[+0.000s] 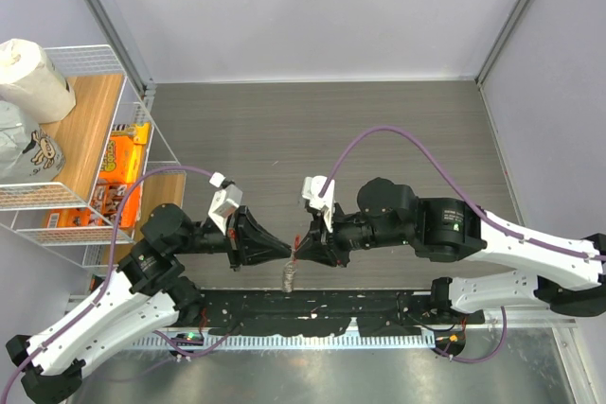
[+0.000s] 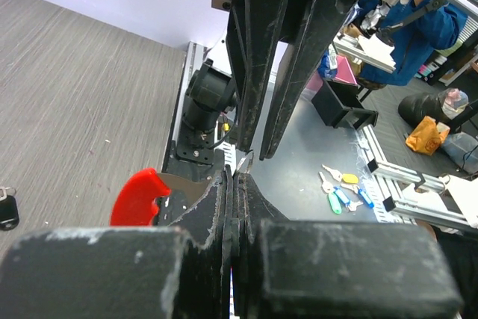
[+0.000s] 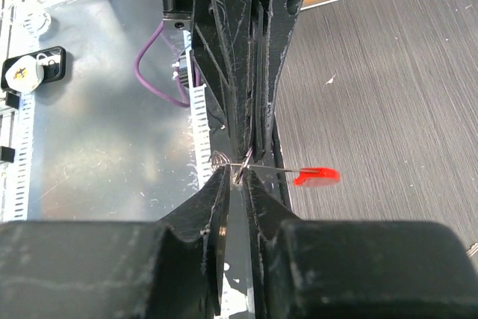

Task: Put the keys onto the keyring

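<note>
Two grippers meet tip to tip, high over the surface (image 1: 284, 139). The left gripper (image 2: 234, 184) and right gripper (image 3: 240, 175) both have jaws pinched narrow on the keyring (image 2: 138, 198), a key's red head poking out at 9 o'clock of the left jaws. It looks like they're steadying the ring. Another key (image 2: 6, 210), I think, lies loose farther out at 9 o'clock, so next one arm must fetch it.

The left arm (image 1: 90, 314) and the right arm (image 1: 530, 245) both fold inward from their bases with wrists held level, so the left gripper (image 1: 285, 250) and the right gripper (image 1: 301, 248) meet tip to tip, each pinched nearly closed on the keyring (image 3: 317, 176).
</note>
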